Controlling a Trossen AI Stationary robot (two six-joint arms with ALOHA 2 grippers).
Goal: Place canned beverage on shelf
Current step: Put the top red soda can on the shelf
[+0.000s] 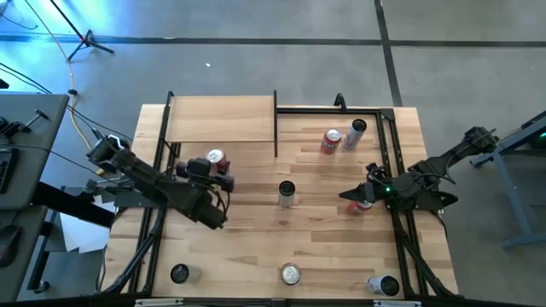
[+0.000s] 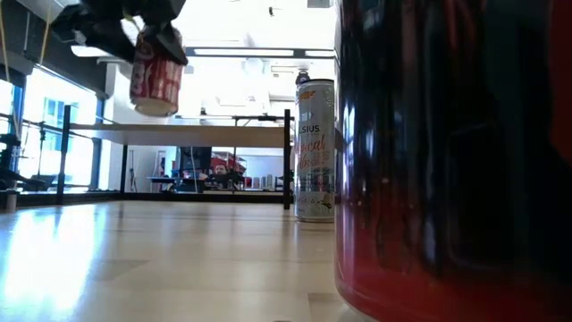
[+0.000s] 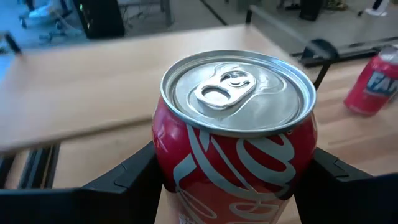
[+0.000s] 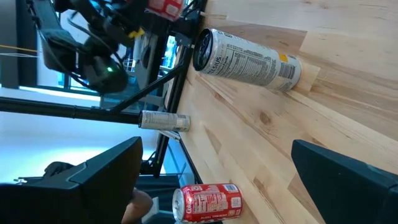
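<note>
A red canned beverage stands upright between the fingers of my left gripper, which is shut on it. In the low view the can hangs in the air, higher than the shelf board. The shelf is a pale board with black posts at the table's far left, just beyond the can. My right gripper waits open at the table's right, with nothing between its fingers. My left gripper pinches the can's side wall between its two fingers, one on each side, below the top rim. The fingers come from the table's left, nearly level and slanting a little down. The can is lifted clear of the table, upright, its pull-tab top up.
A tall can stands mid-table. A red can and a tall pale can stand at the far right. Three more cans stand along the near edge, one right in front of the low camera.
</note>
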